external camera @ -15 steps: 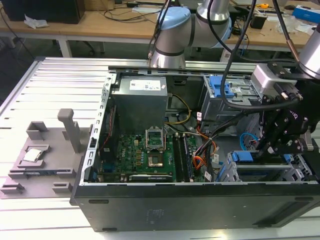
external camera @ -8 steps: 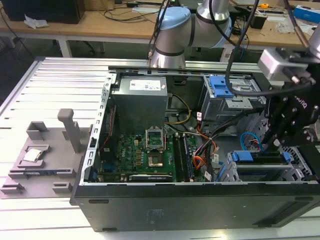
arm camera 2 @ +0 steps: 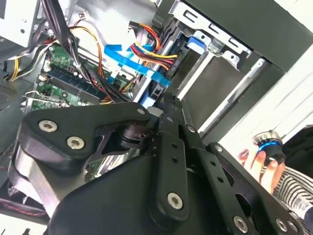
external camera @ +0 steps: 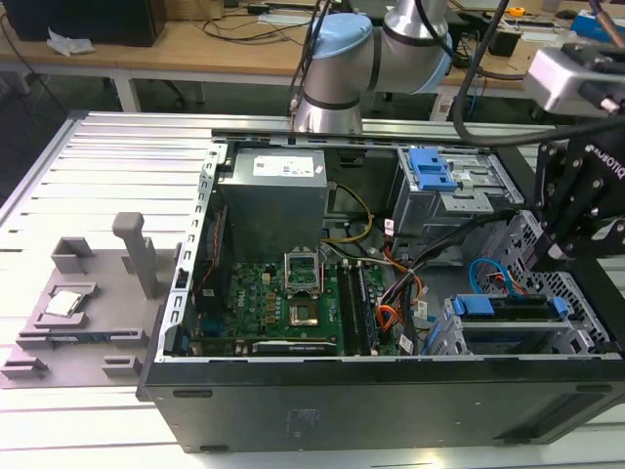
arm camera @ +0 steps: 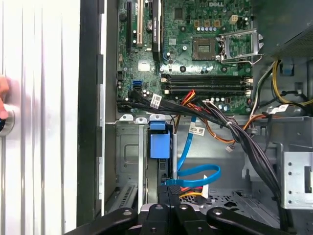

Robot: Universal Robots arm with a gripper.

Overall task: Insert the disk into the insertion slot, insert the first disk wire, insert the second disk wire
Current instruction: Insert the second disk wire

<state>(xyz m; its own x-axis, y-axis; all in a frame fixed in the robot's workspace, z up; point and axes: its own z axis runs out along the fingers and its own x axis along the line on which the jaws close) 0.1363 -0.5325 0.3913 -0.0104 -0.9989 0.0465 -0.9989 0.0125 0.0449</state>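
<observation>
The disk (external camera: 508,309) in its blue carrier lies seated in the insertion slot (external camera: 584,311), the silver perforated cage at the exterior view's right. Its blue carrier tab (arm camera: 160,142) also shows in the first wrist view and in the second wrist view (arm camera 2: 195,41). The second disk wire (arm camera: 196,169), a light-blue flat cable, loops behind the disk (external camera: 484,273). A red, orange and black wire bundle (arm camera: 191,184) ends beside it. My gripper (arm camera: 169,189) hangs over the disk's rear edge, fingers shut together, tips right at the two wire ends (arm camera 2: 164,105). It pinches no plug.
The open computer case (external camera: 371,391) lies on a slatted table (external camera: 98,166), motherboard (external camera: 283,303) in its middle. A grey drive cage with a blue latch (external camera: 433,172) stands at the back. A grey fixture plate (external camera: 78,313) lies at the exterior view's left. A hand (arm camera 2: 259,160) rests on a knob.
</observation>
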